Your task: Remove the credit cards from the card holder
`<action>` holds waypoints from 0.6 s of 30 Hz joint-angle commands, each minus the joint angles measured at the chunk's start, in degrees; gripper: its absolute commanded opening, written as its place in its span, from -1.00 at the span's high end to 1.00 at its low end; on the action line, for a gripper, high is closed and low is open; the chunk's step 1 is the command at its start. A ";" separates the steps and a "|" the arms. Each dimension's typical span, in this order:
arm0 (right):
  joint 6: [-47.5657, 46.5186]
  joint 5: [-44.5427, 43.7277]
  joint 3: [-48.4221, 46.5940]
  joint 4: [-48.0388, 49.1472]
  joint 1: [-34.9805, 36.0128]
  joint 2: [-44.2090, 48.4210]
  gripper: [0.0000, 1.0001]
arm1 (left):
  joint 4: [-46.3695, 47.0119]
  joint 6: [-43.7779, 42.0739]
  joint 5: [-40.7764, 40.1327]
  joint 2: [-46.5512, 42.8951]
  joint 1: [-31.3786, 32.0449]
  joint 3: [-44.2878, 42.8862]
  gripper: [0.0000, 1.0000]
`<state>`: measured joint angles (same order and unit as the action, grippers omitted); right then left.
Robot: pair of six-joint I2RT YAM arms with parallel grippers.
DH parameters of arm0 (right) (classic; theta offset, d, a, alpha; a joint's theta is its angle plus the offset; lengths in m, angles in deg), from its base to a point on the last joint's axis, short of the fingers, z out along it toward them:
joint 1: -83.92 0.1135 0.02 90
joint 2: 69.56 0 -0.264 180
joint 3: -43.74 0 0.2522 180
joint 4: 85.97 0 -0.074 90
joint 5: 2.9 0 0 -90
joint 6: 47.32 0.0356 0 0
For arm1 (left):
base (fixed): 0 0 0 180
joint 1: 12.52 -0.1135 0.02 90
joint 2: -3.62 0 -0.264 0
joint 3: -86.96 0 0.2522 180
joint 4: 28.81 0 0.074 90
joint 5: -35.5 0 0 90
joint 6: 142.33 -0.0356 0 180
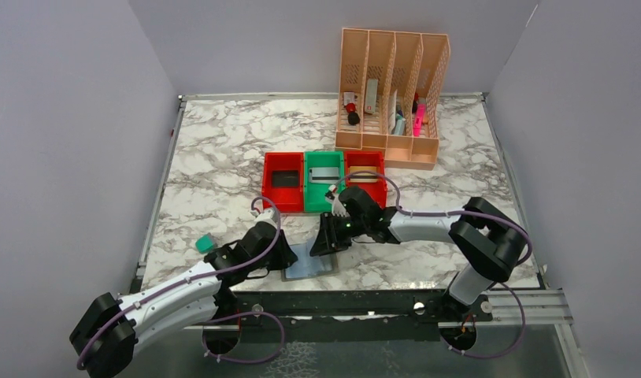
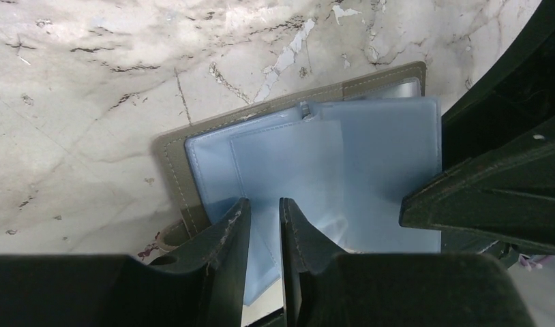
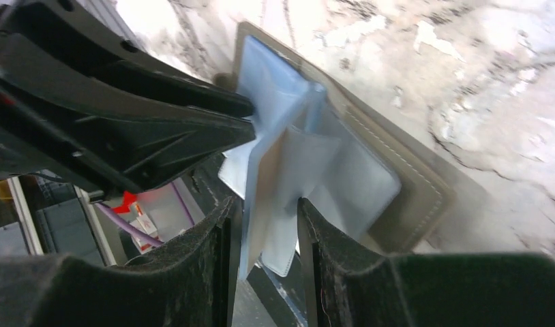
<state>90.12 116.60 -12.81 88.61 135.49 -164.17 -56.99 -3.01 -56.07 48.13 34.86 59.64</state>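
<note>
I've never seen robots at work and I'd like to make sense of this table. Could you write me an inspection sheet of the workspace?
Surface: marble-patterned table, white with dark veins.
Job's things: grey card holder lies open at the near edge. A black card is in the left red bin, a silver card in the green bin and a tan card in the right red bin. No card seen in the holder.
Clutter: teal block left of the holder; peach organiser at the back, with small items inside.
Claws: left claw straddles a blue pocket; right claw straddles a raised one. Cannot tell whether either is pinching.
Cables: purple cables along both arms.
Surroundings: grey walls on three sides.
</note>
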 commanded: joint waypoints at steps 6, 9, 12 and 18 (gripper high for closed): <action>-1.77 1.44 -5.99 -0.05 2.57 -1.47 0.20 | -2.60 0.25 1.50 -0.24 0.16 0.52 0.50; -2.61 0.88 -7.76 -1.83 3.28 -3.10 0.18 | -2.77 0.57 1.18 -1.06 0.11 0.23 0.51; -3.01 0.16 -9.50 -3.31 3.84 -4.79 0.17 | -3.14 1.15 0.52 -2.43 0.17 0.22 0.51; -3.69 -3.03 -9.54 -4.73 4.10 -5.34 0.18 | -4.63 1.80 -0.48 -4.75 0.16 -0.10 0.52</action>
<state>87.93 116.64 -21.42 86.49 139.09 -169.09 -59.43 -2.00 -56.09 44.96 34.86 59.64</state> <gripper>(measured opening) 0.410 0.242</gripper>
